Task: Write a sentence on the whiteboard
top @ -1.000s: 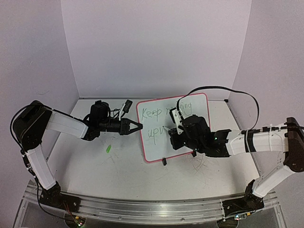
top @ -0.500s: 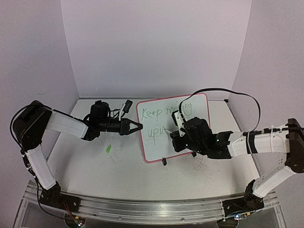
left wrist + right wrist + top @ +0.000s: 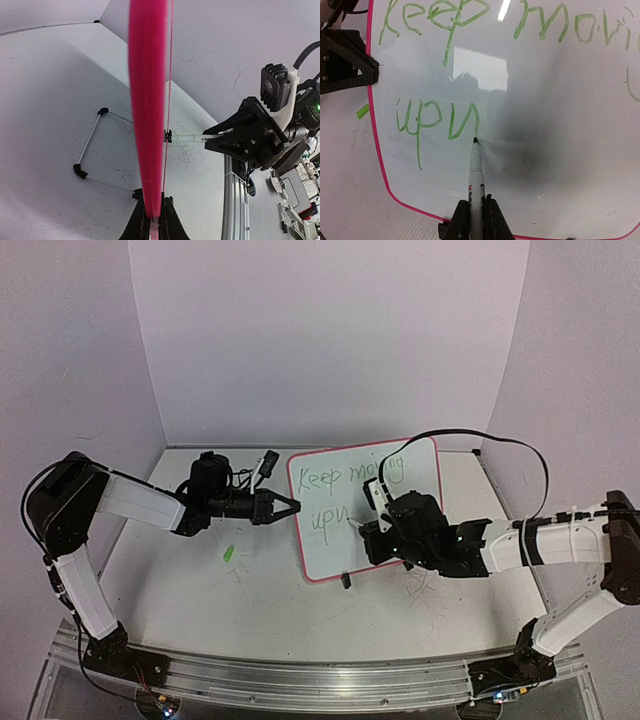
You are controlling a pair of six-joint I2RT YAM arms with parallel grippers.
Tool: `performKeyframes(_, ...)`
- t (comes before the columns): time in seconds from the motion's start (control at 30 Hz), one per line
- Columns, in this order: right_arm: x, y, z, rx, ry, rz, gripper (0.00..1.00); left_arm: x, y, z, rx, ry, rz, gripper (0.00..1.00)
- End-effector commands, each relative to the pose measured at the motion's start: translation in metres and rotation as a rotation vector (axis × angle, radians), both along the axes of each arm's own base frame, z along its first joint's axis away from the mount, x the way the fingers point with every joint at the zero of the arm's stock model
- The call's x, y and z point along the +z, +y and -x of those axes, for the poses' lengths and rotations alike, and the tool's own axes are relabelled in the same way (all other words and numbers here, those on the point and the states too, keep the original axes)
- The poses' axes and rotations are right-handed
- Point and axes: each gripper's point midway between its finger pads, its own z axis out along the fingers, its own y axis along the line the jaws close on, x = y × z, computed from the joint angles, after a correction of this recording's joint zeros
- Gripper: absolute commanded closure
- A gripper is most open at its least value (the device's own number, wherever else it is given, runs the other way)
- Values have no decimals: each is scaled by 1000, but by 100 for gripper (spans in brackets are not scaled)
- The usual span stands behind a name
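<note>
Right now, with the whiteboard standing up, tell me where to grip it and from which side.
Pinch the whiteboard by its pink frame, mid-height on the left edge, coming from the left. The board is thin and stands nearly upright, so jaws close across its thickness, as the left end effector does, clear of the sentence.

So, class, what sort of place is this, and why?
Probably a robotics lab cell: plain white walls enclose a scuffed white table; a white-and-black left arm and right arm share an aluminium rail.

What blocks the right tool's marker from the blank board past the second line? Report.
Nothing visible. The marker in the right tool has its tip at the whiteboard, bare surface right of the sentence's last stroke.
</note>
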Motion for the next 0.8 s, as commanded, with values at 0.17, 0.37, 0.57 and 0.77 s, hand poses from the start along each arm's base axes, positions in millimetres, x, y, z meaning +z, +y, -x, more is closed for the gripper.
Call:
performKeyframes(0.17, 12, -1, -6, -28, -28, -5, 100, 13, 2, -7, 18, -73, -9, 100)
performKeyframes(0.37, 20, 2, -15, -52, -63, 3, 100, 13, 2, -7, 19, -71, -9, 100)
performKeyframes(0.57, 30, -1, -25, -84, -89, -1, 100, 12, 1, -5, 15, -67, -11, 100)
performKeyframes(0.77, 35, -1, -31, -88, -98, -4, 100, 10, 2, -5, 17, -68, -14, 100)
